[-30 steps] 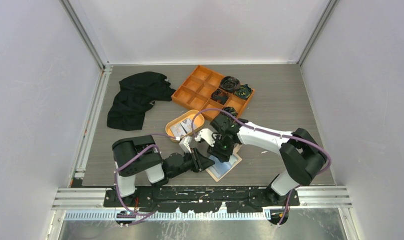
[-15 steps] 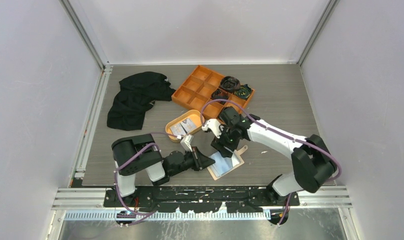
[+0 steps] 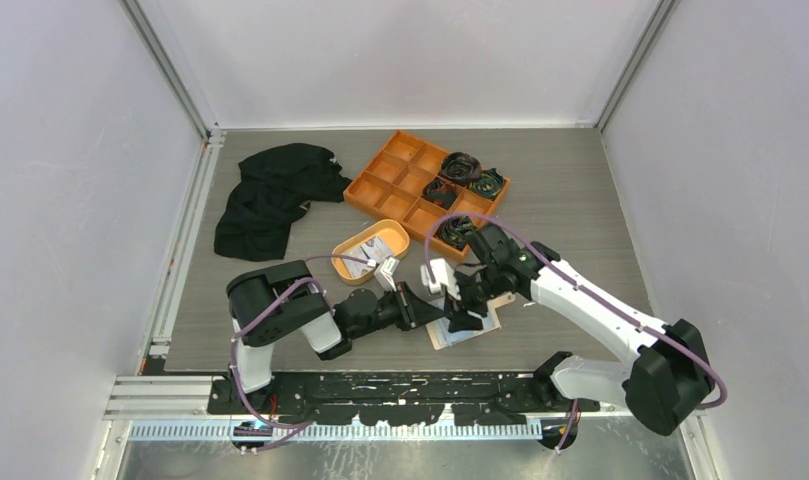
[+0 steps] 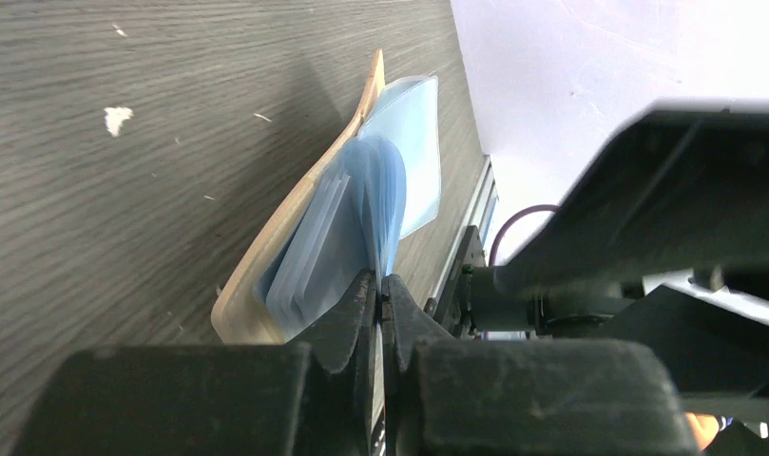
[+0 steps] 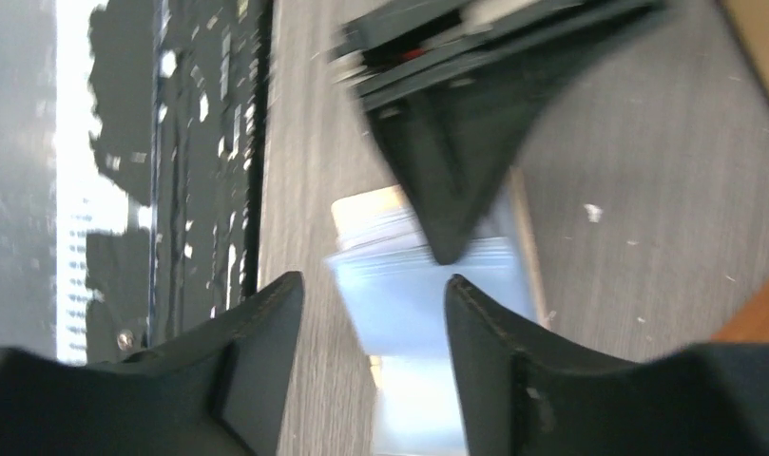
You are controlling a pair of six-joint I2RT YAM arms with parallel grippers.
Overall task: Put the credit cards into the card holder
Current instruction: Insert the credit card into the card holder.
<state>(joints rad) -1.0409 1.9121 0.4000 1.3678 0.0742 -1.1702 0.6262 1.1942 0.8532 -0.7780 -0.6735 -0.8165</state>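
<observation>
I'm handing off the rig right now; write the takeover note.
Left end effector: shut on a clear sleeve of the holder, lying open.
Right end effector: open, empty, over the holder.
Cards: white ones in the oval dish.
Done: holder open; whether any card is in it, cannot tell.
Left: move the cards into the holder.

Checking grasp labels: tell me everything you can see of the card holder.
The card holder lies open on the table near its front edge, tan leather-like cover underneath, pale blue translucent sleeves fanned upward. The left gripper is shut on the sleeves' edge. The right gripper hangs open just above it; whether it touches cannot be told.
</observation>
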